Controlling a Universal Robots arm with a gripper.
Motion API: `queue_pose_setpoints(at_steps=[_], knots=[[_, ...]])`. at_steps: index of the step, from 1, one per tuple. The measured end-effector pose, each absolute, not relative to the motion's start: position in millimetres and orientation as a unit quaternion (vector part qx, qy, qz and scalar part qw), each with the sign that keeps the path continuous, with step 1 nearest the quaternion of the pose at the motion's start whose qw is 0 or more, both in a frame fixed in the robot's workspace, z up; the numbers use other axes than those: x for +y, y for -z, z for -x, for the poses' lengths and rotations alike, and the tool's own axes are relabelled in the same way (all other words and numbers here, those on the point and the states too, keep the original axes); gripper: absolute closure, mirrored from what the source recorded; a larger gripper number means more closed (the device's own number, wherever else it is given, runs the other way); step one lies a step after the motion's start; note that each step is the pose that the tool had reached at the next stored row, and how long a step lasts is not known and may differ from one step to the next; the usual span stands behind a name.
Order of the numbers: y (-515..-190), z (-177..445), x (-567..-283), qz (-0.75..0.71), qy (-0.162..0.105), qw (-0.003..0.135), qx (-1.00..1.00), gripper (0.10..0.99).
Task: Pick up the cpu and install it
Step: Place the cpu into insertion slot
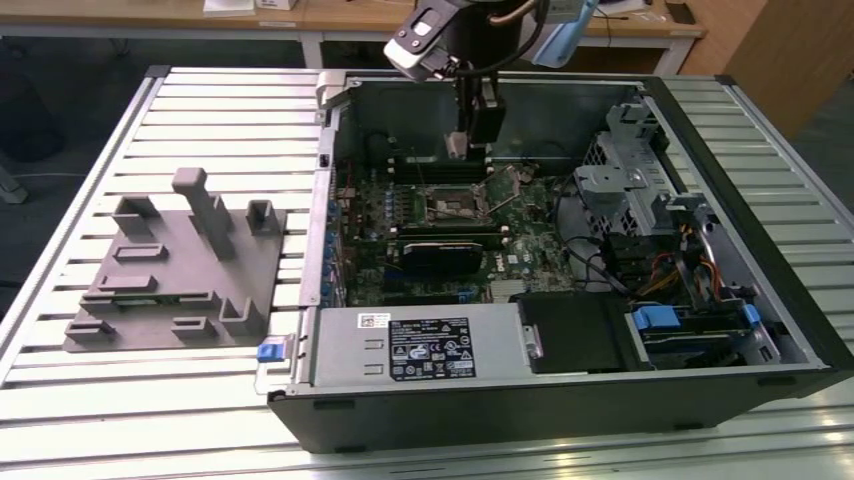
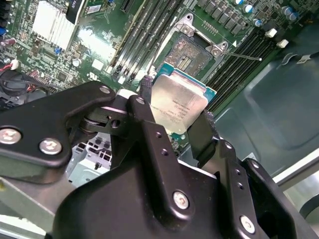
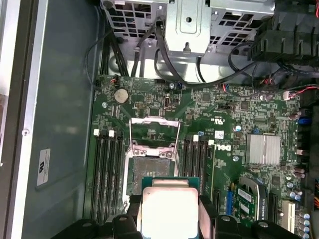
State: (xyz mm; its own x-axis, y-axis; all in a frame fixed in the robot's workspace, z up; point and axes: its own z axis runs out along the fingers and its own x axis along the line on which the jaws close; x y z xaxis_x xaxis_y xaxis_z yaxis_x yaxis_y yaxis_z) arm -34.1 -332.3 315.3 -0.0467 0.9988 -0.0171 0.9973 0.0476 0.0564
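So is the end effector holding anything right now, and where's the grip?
Yes. The end effector holds the cpu, pinched by two opposite side edges, its metal top left uncovered.

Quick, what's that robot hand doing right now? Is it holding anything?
Hand: closed, holding the cpu by its edges above the open computer case.

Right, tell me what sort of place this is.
Probably a robotics lab or assembly test bench: an open desktop computer case lies on a slatted metal table, wooden desks stand behind, and the jaws hold the cpu above the motherboard.
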Motion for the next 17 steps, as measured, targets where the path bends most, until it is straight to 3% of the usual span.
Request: queue_pose_setpoints(at_steps=[17], knots=[[-307.2, 34.3, -331.2, -0.711, -0.014, 0.026, 0.702, 0.549]])
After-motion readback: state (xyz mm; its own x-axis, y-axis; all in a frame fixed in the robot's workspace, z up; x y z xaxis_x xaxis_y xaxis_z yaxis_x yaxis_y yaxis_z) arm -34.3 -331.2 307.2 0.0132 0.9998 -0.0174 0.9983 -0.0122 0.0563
